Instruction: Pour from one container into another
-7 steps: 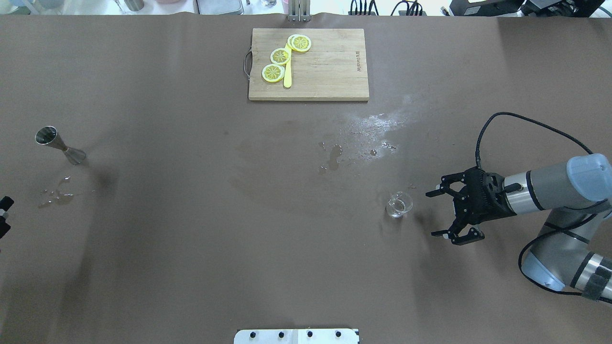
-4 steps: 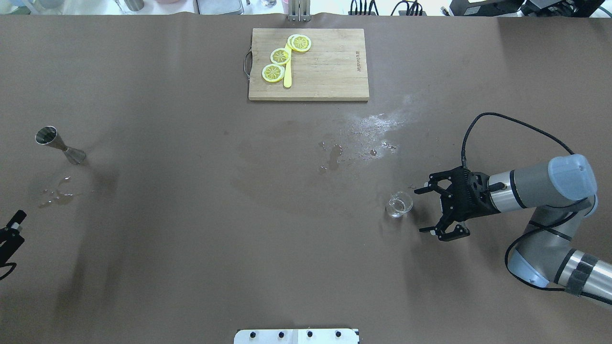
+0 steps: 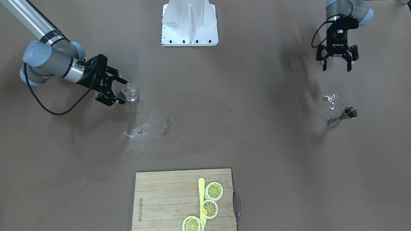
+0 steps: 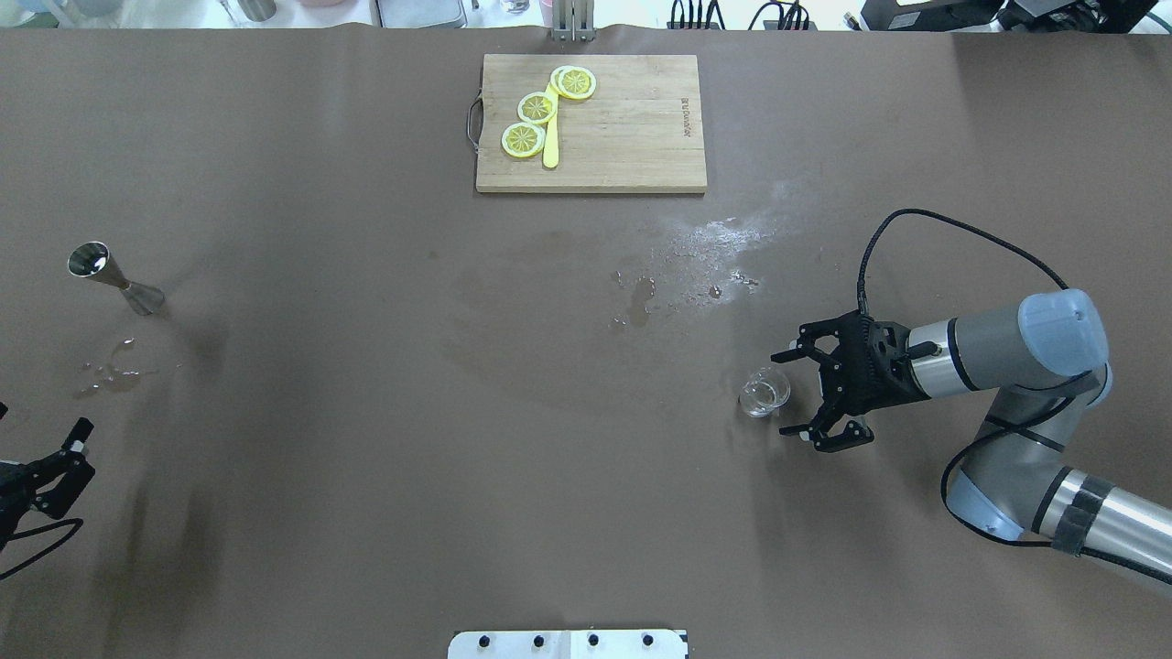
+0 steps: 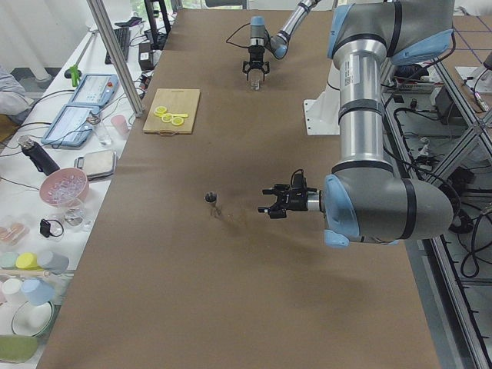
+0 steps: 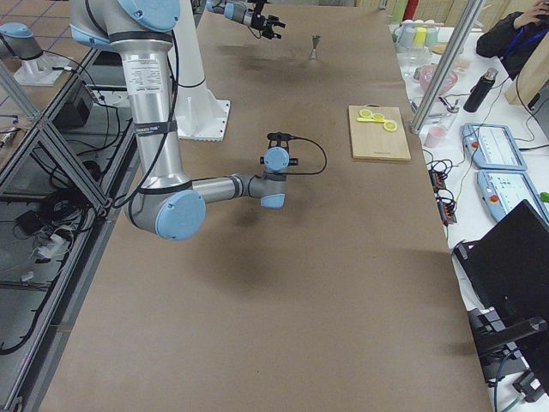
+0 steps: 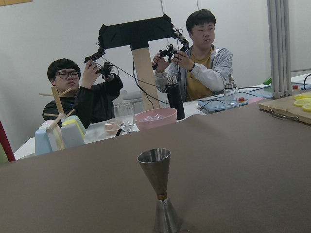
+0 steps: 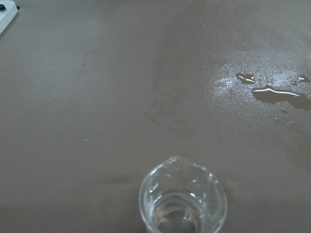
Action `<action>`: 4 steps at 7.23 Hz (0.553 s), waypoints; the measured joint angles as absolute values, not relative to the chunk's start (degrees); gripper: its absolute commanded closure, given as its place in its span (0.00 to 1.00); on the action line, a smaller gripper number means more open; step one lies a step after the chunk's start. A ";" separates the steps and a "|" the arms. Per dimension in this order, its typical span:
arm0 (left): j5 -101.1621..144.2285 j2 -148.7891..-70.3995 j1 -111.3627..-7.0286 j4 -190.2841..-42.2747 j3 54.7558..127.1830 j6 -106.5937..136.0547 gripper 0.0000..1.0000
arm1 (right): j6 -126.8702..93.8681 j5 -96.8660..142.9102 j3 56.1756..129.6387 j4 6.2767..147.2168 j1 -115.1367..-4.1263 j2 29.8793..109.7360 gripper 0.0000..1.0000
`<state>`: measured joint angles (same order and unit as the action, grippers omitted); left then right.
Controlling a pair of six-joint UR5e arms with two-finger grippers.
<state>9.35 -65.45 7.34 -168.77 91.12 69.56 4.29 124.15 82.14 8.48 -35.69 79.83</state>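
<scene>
Reach step: my right gripper, jaws apart, sits just beside the glass beaker on the tabletop. Next I'd straddle it squarely, then clamp. Left gripper, also spread, hangs well apart from it.

Bare table lies between beaker and jigger — puddles on it.
</scene>
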 measured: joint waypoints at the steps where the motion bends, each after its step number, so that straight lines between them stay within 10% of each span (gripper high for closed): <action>1: 9.51 -66.08 6.64 -164.24 90.96 74.30 0.05 | 4.25 123.96 82.08 8.47 -35.61 79.65 0.01; 4: 10.28 -67.90 2.17 -146.38 89.72 91.94 0.07 | 4.12 123.13 81.65 8.51 -34.71 78.71 0.02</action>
